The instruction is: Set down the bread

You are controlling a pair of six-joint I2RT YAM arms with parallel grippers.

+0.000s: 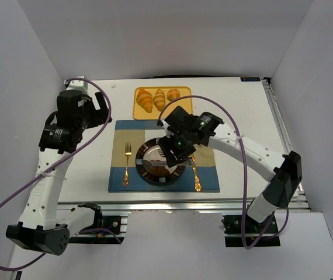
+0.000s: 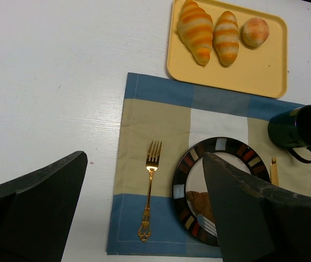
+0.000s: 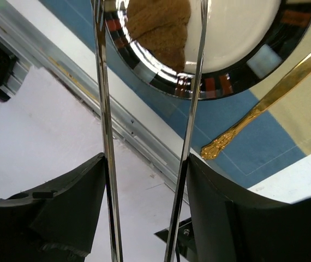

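Bread lies on the plate between the tips of tongs, which the right gripper clamps from both sides, apparently to set it down untouched, while the left gripper hangs fingers apart, seemingly keeping clear.

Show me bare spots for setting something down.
Free: white table left of the placemat; the yellow tray corner nearest the mug. Crowded: the plate, under the right tool holding tongs.
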